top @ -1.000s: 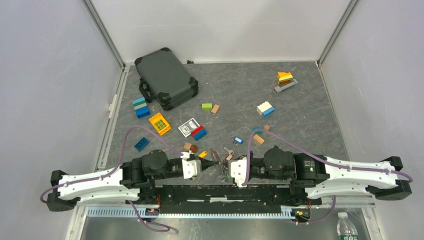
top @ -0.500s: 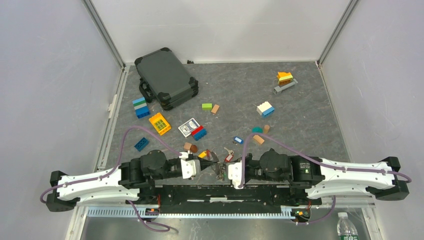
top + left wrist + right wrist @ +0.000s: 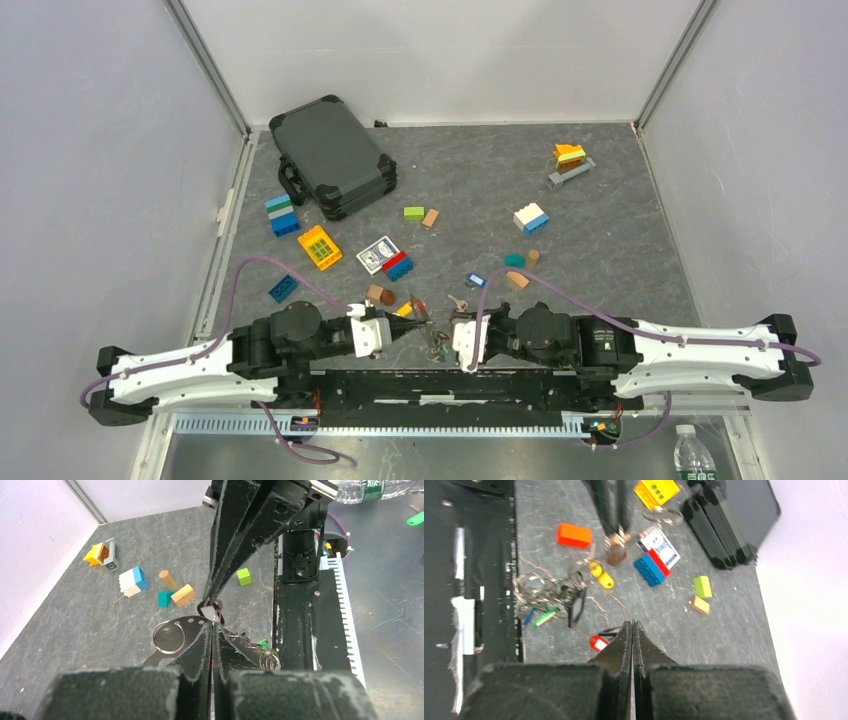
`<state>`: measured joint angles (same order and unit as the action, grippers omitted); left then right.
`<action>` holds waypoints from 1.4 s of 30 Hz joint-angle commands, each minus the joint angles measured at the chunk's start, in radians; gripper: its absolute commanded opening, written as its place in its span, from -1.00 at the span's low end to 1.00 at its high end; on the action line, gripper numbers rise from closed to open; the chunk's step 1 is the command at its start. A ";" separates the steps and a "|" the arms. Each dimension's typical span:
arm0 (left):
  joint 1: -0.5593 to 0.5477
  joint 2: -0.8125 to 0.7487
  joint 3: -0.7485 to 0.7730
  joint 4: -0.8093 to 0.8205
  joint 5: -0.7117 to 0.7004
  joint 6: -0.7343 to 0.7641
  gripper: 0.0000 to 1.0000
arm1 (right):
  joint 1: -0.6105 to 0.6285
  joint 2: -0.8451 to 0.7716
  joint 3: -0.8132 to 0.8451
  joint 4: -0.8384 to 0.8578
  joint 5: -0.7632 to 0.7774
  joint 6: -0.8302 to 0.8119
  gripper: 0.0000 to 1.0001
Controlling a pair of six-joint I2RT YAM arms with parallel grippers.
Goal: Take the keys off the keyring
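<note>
My left gripper [image 3: 418, 323] is shut, and a thin wire of the keyring [image 3: 216, 616] sits between its tips [image 3: 213, 624]. My right gripper [image 3: 443, 335] points at it, tip to tip, and is also shut [image 3: 631, 623]. A red-tagged key [image 3: 598, 643] lies on the table below the right fingertips; in the left wrist view these are next to a dark tag with a white window [image 3: 207, 611]. The bunch of small rings with green and blue keys [image 3: 541, 614] hangs from my left gripper, also in the left wrist view [image 3: 260, 650]. A yellow-tagged key [image 3: 601, 576] lies apart on the table.
A black case [image 3: 333, 155] stands at the back left. A card box [image 3: 377, 253], bricks [image 3: 320, 246] and wooden blocks [image 3: 380, 294] are scattered mid-table. A perforated metal plate with a ring [image 3: 167, 636] lies beside my left fingers. The black base rail [image 3: 450, 382] runs along the near edge.
The right gripper has come down, the right arm reaching further in. The key bunch has stayed about where it was, by the base rail.
</note>
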<state>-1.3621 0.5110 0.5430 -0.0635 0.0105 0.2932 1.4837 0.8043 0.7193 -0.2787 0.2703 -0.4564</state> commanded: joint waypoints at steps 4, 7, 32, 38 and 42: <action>-0.006 -0.100 0.032 -0.127 -0.147 -0.038 -0.95 | -0.012 0.014 -0.035 0.137 0.281 0.050 -1.00; -0.005 -0.147 0.035 -0.184 -0.248 -0.073 -0.95 | -0.082 0.070 -0.037 0.169 0.212 0.085 -1.00; 0.308 0.128 0.050 0.037 -0.099 -0.179 -0.95 | -0.432 0.024 -0.183 0.235 0.022 0.500 0.46; 0.613 0.384 0.123 0.197 0.236 -0.252 -0.95 | -0.433 -0.022 -0.205 0.182 0.110 0.595 0.48; 0.643 0.530 0.193 0.217 0.199 -0.312 -0.16 | -0.433 -0.027 -0.206 0.145 0.141 0.651 0.50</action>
<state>-0.7456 0.9588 0.6357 0.0143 0.1181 0.0803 1.0534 0.7914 0.5152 -0.1036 0.3431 0.1040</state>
